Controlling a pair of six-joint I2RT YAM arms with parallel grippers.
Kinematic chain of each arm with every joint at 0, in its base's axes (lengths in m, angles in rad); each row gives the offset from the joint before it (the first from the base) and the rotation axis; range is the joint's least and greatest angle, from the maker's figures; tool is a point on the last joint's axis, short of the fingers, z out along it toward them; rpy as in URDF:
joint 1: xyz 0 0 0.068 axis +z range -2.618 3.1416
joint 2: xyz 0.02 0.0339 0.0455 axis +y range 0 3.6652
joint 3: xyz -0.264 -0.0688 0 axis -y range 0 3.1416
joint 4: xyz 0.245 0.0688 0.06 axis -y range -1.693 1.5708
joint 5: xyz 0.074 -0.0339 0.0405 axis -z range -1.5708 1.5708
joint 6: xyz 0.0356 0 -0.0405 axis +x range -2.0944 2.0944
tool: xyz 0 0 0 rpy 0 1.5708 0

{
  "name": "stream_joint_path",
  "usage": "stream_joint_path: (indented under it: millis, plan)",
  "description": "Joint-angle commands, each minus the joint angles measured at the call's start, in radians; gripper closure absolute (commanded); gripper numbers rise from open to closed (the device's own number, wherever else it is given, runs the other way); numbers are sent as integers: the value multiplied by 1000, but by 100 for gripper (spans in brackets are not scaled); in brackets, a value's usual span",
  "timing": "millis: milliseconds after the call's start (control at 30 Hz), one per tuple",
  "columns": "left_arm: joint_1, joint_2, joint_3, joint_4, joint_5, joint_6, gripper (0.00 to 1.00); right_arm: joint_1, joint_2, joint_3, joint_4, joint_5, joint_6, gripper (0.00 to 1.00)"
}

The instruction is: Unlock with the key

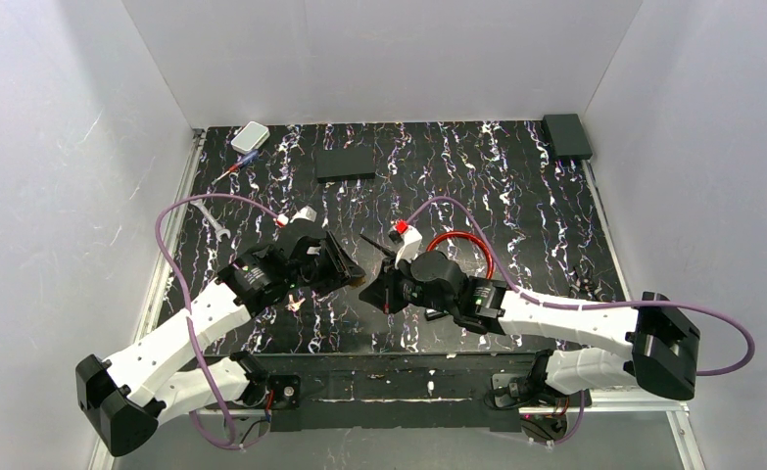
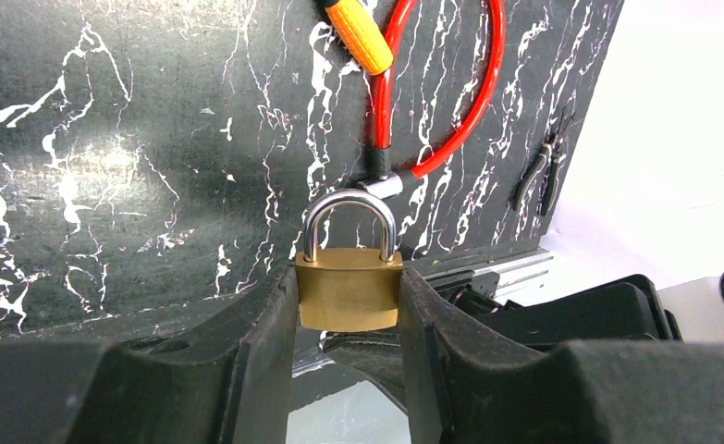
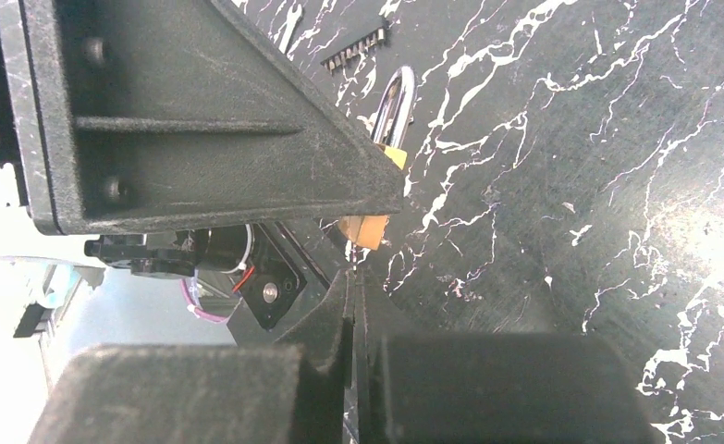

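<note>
The black, white-veined counter [image 1: 516,196] carries everything. The left arm [image 1: 178,338] and the right arm [image 1: 565,318] reach in from the near edge and meet at its middle, their wrists almost nose to nose.

The left claw [image 2: 347,277] is partly spread and pinches a brass padlock [image 2: 349,294] by its two flat sides, one finger on each. The padlock stands upright in the grip with its steel shackle up and seated in the body.

The right claw [image 3: 352,289] is pressed together, its fingers meeting in a thin seam with a bit of the key's thin metal showing at the tips. Its tips sit just below the bottom edge of the padlock. From its own camera I cannot tell whether they touch the brass, because a finger of the left claw hides most of the lock.

Beyond the padlock a red cable [image 2: 473,97] lies in a loop on the counter, its black-sleeved end with a metal tip just behind the shackle.

The key [image 2: 362,37] is in the right claw, at the bottom of the padlock. Another tool's orange handle shows at the top of the left wrist view, beside the red cable. Its black end is cut off by the edge.

A small pair of dark pliers [image 2: 545,174] lies near the counter's right edge.
</note>
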Motion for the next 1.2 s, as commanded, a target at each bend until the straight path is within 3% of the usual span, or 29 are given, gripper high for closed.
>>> stream_joint_path:
  millis: [0, 733, 1167]
  plan:
    - [-2, -28, -15, 3, 6, -3, 100, 3, -26, 12, 66, 53, 11, 99]
    - [-2, -59, -60, 61, 37, -43, 100, -2, 22, 54, 84, 135, 76, 99]
    - [-2, -65, -95, 47, 13, -35, 100, -23, -51, 85, 22, 173, 47, 99]
